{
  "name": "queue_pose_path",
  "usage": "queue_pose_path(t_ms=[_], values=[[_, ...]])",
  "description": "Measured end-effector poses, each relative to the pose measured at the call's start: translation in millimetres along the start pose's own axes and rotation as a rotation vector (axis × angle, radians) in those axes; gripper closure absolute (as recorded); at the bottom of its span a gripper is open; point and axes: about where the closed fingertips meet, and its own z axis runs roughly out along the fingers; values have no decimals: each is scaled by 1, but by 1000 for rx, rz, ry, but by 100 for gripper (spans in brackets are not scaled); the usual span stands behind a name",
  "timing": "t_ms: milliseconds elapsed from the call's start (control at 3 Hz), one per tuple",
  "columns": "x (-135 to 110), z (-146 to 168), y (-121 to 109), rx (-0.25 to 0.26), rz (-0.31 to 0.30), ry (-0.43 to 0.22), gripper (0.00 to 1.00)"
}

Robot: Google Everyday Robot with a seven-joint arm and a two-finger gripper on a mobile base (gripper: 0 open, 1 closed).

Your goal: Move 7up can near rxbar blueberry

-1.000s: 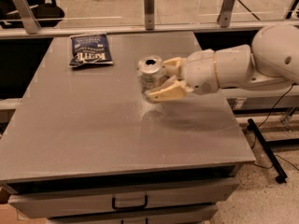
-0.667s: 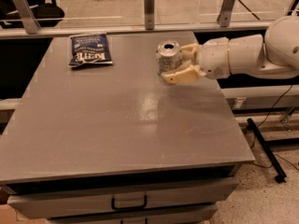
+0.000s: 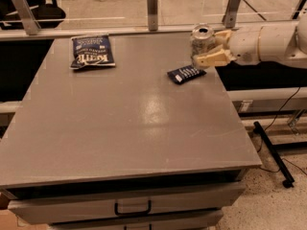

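The 7up can (image 3: 201,40) is a silvery can with a shiny top, held upright at the table's far right, just above and behind the rxbar blueberry (image 3: 185,74). The rxbar is a small flat dark-blue bar with white print lying on the table near the right edge. My gripper (image 3: 209,49) comes in from the right on a white arm and is shut on the can, its tan fingers (image 3: 213,59) wrapped around the can's right side. The can's base is hidden by the fingers, so I cannot tell whether it touches the table.
A larger dark-blue chip bag (image 3: 91,51) lies at the far left of the grey table (image 3: 124,128). A rail with metal posts (image 3: 152,1) runs behind the table. A drawer handle (image 3: 132,208) shows below the front edge.
My gripper has carried the can from the table's middle toward the far right. The rxbar, hidden before by the arm, now shows just in front of the can.
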Motion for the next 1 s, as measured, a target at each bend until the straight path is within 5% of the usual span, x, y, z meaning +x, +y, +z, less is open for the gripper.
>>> queue_pose_path(t_ms=[667, 1000], values=[[51, -23, -5, 56, 107, 100, 100], [66, -13, -2, 35, 143, 117, 82]])
